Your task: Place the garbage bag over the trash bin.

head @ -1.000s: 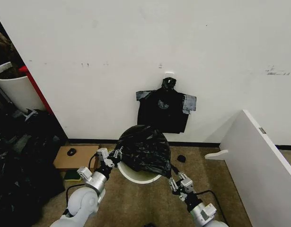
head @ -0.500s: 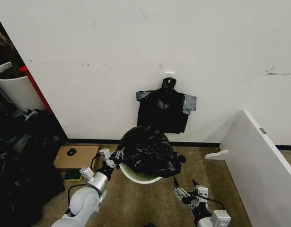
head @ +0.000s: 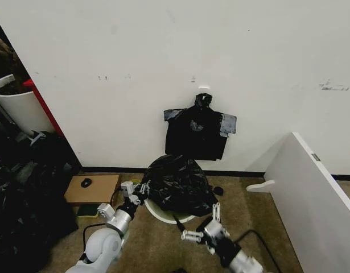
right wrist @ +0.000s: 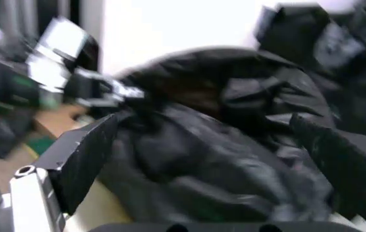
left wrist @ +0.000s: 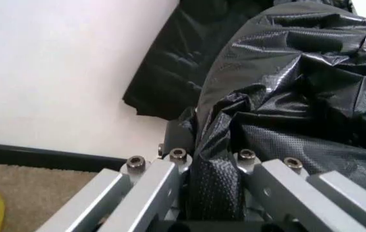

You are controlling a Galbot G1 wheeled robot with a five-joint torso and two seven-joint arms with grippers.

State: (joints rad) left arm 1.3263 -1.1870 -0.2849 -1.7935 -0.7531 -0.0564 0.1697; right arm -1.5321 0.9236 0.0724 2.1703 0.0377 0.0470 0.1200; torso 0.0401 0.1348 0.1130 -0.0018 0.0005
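The garbage bag [head: 177, 185], glossy, crinkled and black, lies heaped over the trash bin [head: 163, 216]. Only the bin's cream-white front rim shows under it. My left gripper [head: 138, 190] is at the bag's left side, shut on a fold of the bag [left wrist: 212, 186]. My right gripper [head: 200, 224] hovers open just in front of the bin, apart from the bag. In the right wrist view its two dark fingers [right wrist: 80, 154] stand wide apart with the bag [right wrist: 215, 164] beyond them and the bin's rim [right wrist: 102, 205] below.
A flat black bundle [head: 198, 132] hangs on the wall behind the bin. A white board [head: 311, 187] leans at the right. On the left are a cardboard box [head: 92, 187], a heap of dark bags [head: 27, 193] and a taller white bin [head: 15, 105].
My right gripper drew back from the bag's front edge, then swung left toward the bin's front. The bag settled farther over the bin. My left gripper kept its hold.
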